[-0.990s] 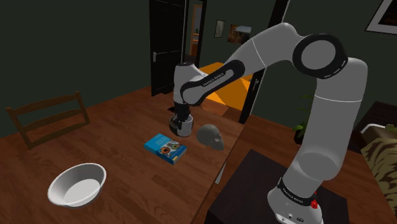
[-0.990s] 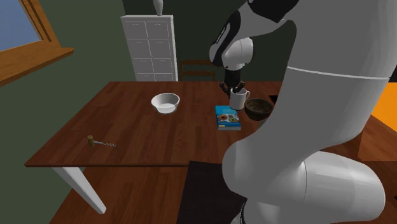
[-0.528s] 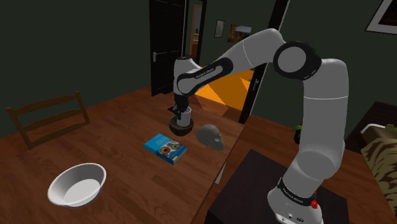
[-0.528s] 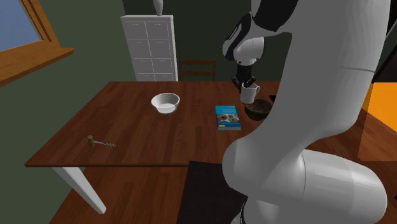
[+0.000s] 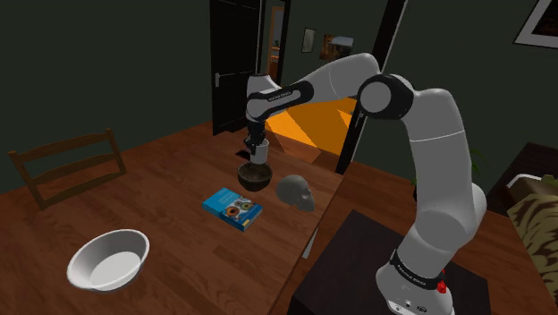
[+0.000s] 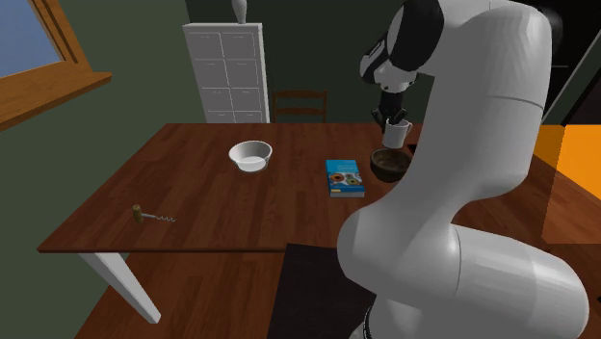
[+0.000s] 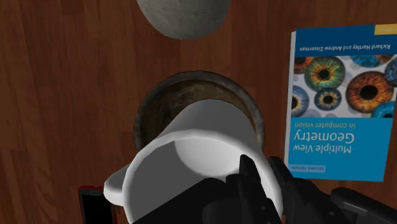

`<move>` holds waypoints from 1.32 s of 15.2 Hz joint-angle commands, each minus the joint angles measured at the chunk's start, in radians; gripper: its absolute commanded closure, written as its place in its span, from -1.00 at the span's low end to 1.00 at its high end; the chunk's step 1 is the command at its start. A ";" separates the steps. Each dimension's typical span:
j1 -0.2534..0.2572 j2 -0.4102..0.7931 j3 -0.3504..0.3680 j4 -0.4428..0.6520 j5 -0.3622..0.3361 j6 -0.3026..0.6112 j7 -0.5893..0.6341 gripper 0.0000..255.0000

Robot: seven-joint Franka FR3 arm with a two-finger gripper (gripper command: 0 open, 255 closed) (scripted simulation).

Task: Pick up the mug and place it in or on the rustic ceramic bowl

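Wrist view: the gripper (image 7: 249, 175) is clamped on the rim wall of the white mug (image 7: 191, 159). The mug hangs upright, mouth up, directly above the dark brown bowl (image 7: 150, 111), apart from its rim, with the handle turned away from the book (image 7: 337, 102). The next move is probably a straight descent, then release. The book lies just beside the bowl and a grey rounded object (image 7: 183, 16) lies near; neither blocks the vertical path.

The hand (image 7: 236, 186) clasped the white mug (image 7: 203, 127) by its rim, over the brown bowl (image 7: 181, 90); a blue book (image 7: 337, 102) lay beside it on the worktop (image 7: 63, 95).
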State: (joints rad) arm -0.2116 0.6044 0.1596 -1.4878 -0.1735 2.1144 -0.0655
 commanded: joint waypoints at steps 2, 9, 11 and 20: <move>-0.017 0.101 -0.011 0.178 0.002 -0.074 -0.048 1.00; -0.021 0.175 -0.018 0.226 -0.003 -0.046 -0.059 1.00; -0.021 0.187 -0.020 0.218 -0.005 -0.027 -0.057 1.00; -0.018 0.249 -0.027 0.201 -0.014 0.052 -0.048 1.00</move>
State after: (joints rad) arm -0.2305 0.8491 0.1334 -1.2818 -0.1869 2.1565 -0.1153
